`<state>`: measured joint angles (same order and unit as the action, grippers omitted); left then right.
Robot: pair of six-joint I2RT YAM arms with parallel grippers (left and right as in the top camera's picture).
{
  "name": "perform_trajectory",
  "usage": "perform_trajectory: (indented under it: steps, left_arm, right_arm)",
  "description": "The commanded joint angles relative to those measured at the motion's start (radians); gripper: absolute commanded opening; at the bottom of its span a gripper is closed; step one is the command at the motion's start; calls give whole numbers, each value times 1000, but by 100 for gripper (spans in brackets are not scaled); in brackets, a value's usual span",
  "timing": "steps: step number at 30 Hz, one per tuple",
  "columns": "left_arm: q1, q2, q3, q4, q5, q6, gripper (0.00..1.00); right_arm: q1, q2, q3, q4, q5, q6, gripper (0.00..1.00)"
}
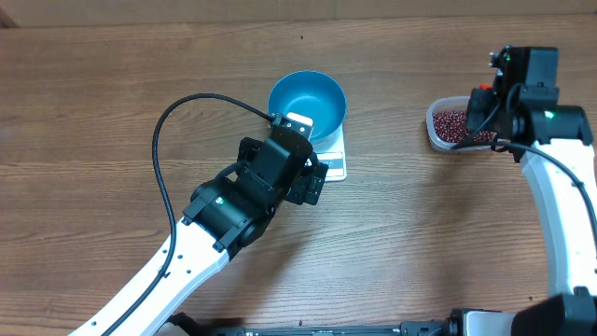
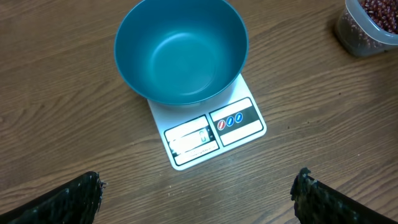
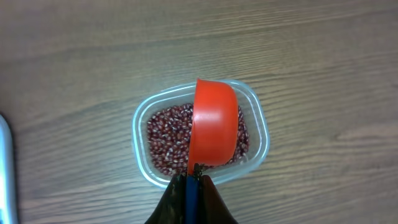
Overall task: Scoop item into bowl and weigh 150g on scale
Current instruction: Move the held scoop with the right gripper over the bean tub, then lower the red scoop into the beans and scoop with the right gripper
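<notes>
Right pincer (image 3: 193,182) pinches a red plastic scoop (image 3: 214,124) over dark red-brown beans (image 3: 163,140) in a clear plastic tub (image 3: 138,121): dig deep, lift level. Left pincer (image 2: 196,190) spread before the round blue bowl (image 2: 180,53) on the white scale (image 2: 211,134).

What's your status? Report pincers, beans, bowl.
Left pincer open, by the scale. Right pincer shut on red scoop, over beans in tub. Bowl empty on scale. Nothing between tub and bowl.

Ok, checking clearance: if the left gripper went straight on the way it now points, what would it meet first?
Likely the round blue plastic bowl on the small flat white kitchen scale; depth is unclear.
</notes>
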<state>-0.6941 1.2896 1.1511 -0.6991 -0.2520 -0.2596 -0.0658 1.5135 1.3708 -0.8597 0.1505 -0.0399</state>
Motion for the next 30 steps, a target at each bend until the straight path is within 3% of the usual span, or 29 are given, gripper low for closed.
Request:
perform_trajectory:
  steps: [1,4,13,20,30]
  left_arm:
    - [0,-15,-3,3,-17,-6,100]
    - [0,-15,-3,3,-17,-6,99]
    - [0,-15,-3,3,-17,-6,100]
    - [0,-15,-3,3,-17,-6,99]
    - [0,-15,-3,3,-17,-7,100]
  right_arm:
    - [-4,37,24,31,18,-168,4]
    - [-10,59,24,60,19,-248,4]
    - [-119,66,16,65,22,-253,4]
    - [-247,66,-36,53,-280,-265,4]
    - [-258,66,-36,61,-310,-283,4]
